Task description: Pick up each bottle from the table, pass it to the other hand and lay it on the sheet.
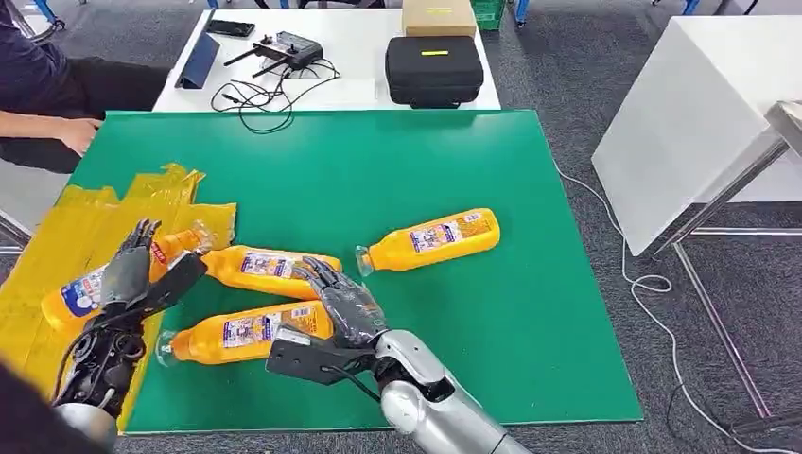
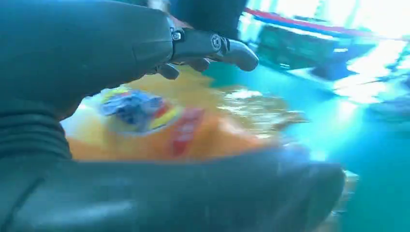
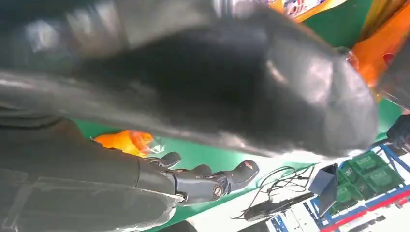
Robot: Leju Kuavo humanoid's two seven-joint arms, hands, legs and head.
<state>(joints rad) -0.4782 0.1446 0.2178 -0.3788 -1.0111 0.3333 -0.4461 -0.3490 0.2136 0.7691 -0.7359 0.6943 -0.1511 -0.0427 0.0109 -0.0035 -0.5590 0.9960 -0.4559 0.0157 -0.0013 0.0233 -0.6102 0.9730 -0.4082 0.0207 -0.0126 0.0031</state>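
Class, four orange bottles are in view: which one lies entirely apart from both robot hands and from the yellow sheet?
The rightmost bottle, alone on the bare green mat. The other three cluster near the robot hands, one over the yellow sheet.

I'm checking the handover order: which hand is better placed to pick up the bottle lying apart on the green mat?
Right. The right hand is open over the mat and nearer that bottle; the left hand is open over another bottle on the yellow sheet.

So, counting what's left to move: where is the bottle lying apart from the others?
Head view: the lone bottle lies on the green mat, right of the other bottles, beyond the right hand.
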